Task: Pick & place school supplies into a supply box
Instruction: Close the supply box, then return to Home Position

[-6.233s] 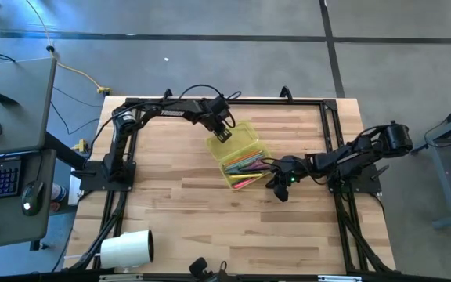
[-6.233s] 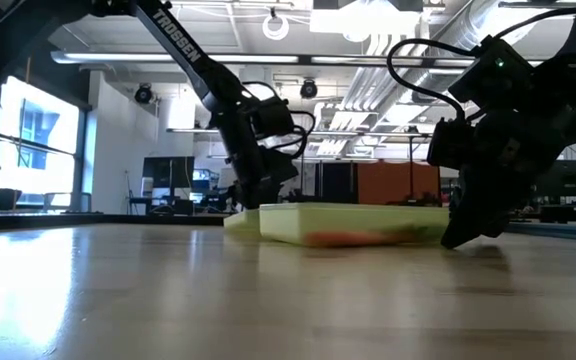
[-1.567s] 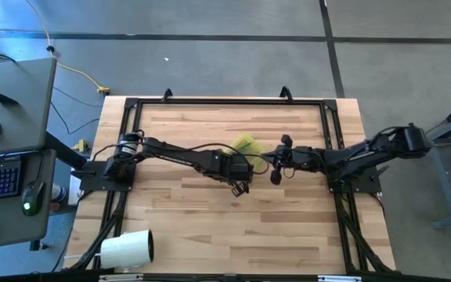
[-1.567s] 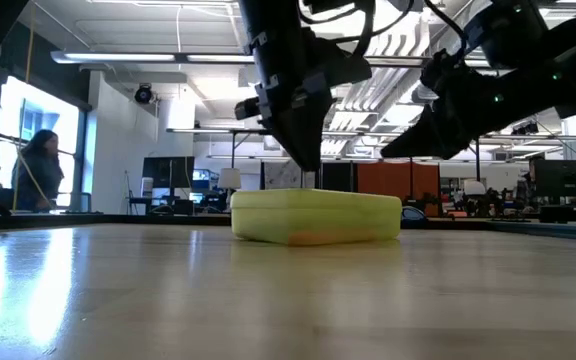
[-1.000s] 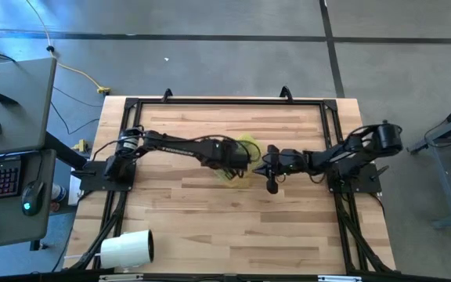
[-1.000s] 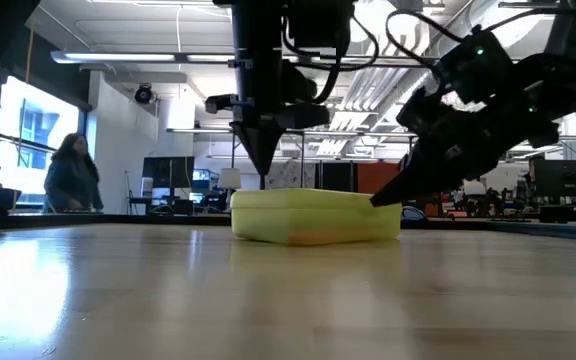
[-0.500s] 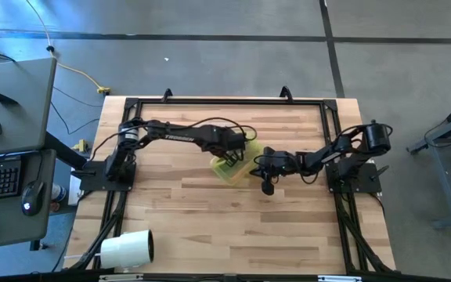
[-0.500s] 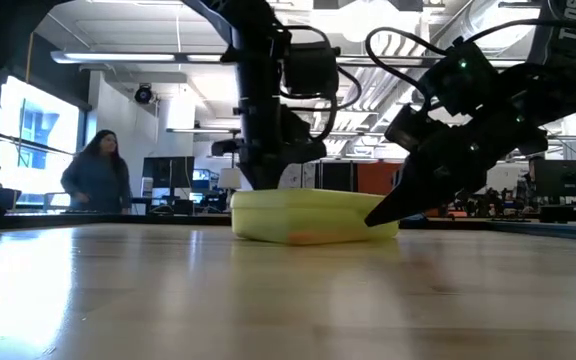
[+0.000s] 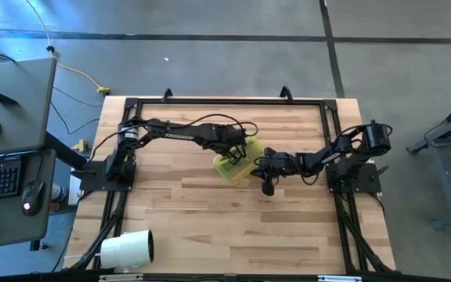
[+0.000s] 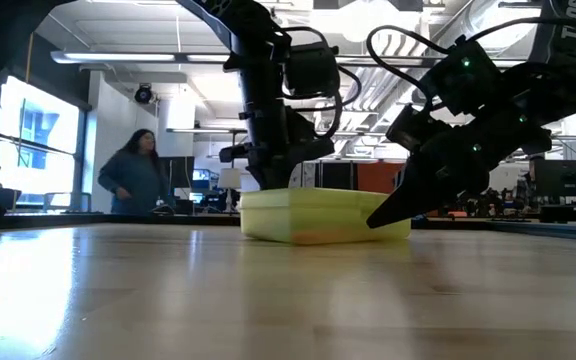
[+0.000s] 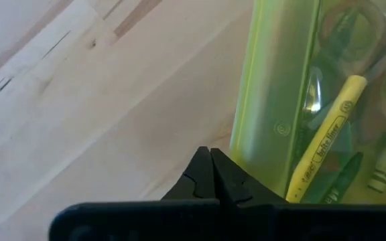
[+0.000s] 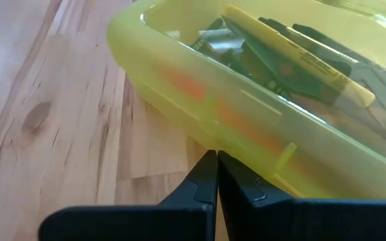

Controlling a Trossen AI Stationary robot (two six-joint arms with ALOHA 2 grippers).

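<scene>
Supply box (image 9: 233, 165), translucent yellow-green, near the middle of the tabletop (image 9: 178, 211), lid down over the school supplies (image 12: 293, 60) seen through its walls. Judged light, thin-walled and smooth, so likely to slide when pushed; best taken by its side walls or rim. Left claw (image 11: 210, 175), fingers closed on nothing, tips just beside the box's far-left wall. Right claw (image 12: 214, 175), likewise closed and empty, tips at the right wall; contact cannot be told.
</scene>
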